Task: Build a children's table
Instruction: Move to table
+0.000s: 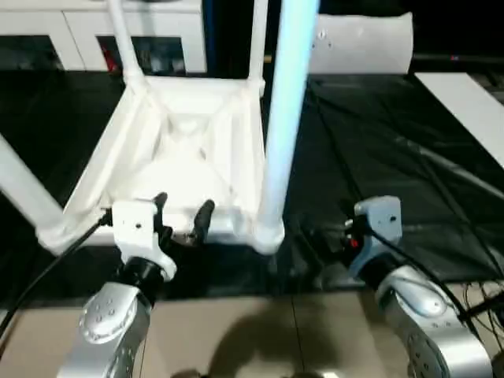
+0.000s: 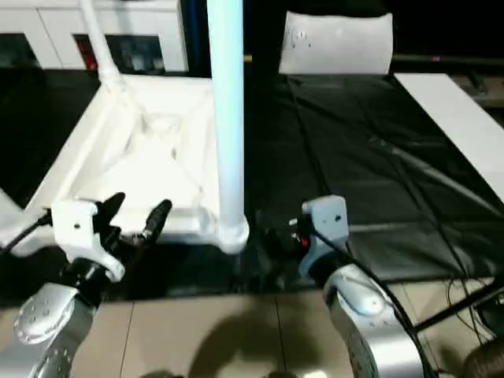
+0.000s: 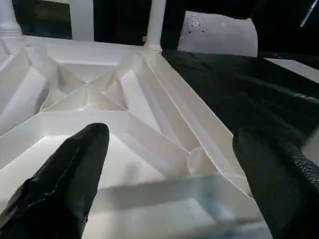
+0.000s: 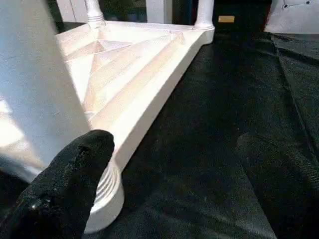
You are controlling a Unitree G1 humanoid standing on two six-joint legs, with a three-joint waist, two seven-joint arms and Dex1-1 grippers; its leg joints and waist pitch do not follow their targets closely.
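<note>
The white tabletop [image 1: 189, 150] lies upside down on a black mat, ribbed underside up. Legs stand in its corner sockets: a near-right leg [image 1: 283, 118], a near-left leg [image 1: 24, 189] and two far legs [image 1: 122, 39] [image 1: 257, 39]. My left gripper [image 1: 183, 203] is open at the tabletop's near edge, with its fingers [image 3: 75, 169] spread over the rim and holding nothing. My right gripper [image 4: 177, 149] is open low over the mat, just right of the near-right leg's socket [image 4: 107, 199]. One of its fingers [image 4: 75, 174] is close beside that socket.
A white cabinet with glass doors [image 1: 79, 39] stands at the back left. A white panel [image 1: 362, 43] leans at the back, and a flat white board [image 1: 472, 102] lies at the right. Cables [image 1: 480, 299] trail at the near right. Beige floor [image 1: 260, 339] borders the mat.
</note>
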